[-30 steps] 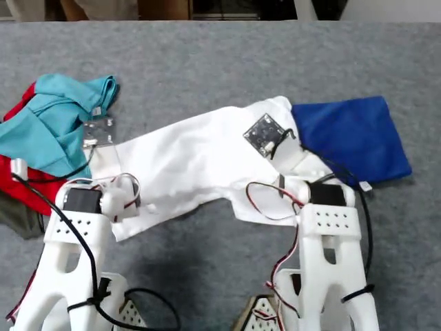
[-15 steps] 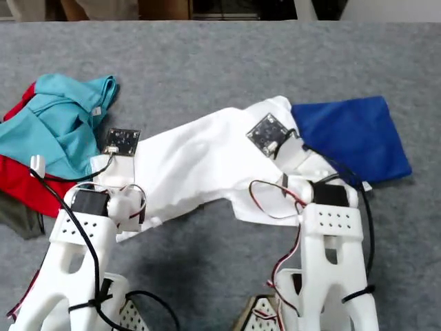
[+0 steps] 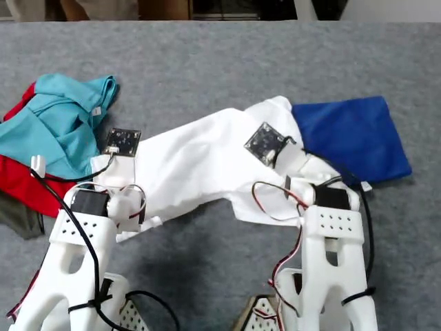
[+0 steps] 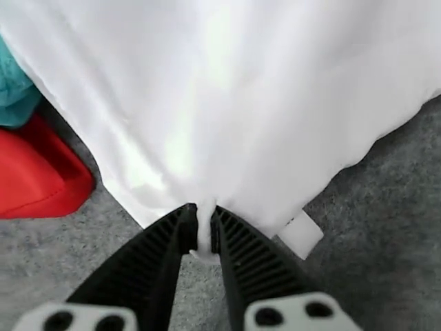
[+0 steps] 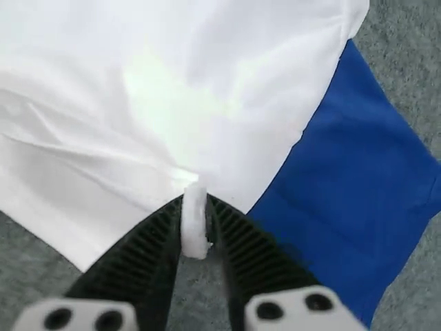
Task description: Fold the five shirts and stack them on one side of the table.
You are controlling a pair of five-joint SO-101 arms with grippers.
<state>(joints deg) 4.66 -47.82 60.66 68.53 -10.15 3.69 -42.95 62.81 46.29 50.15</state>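
A white shirt [image 3: 196, 162] lies stretched across the middle of the grey table [image 3: 220, 62]. My left gripper [image 4: 202, 224] is shut on the white shirt's [image 4: 227, 103] near left edge. My right gripper [image 5: 195, 221] is shut on a pinched fold of the white shirt [image 5: 151, 89] at its right side. A folded blue shirt [image 3: 353, 139] lies at the right, its near edge under the white cloth, also visible as the blue shirt [image 5: 348, 200] beside the right gripper. A teal shirt [image 3: 52, 124] lies crumpled on a red shirt [image 3: 27, 183] at the left.
A dark olive garment [image 3: 15, 217] peeks out under the red shirt at the table's left edge. The red shirt [image 4: 38, 172] and a bit of teal cloth [image 4: 12, 96] lie close to my left gripper. Bare grey table stretches along the far side.
The left arm moved right and slightly nearer. The right gripper shifted slightly back with its fold. The white shirt kept its shape and width.
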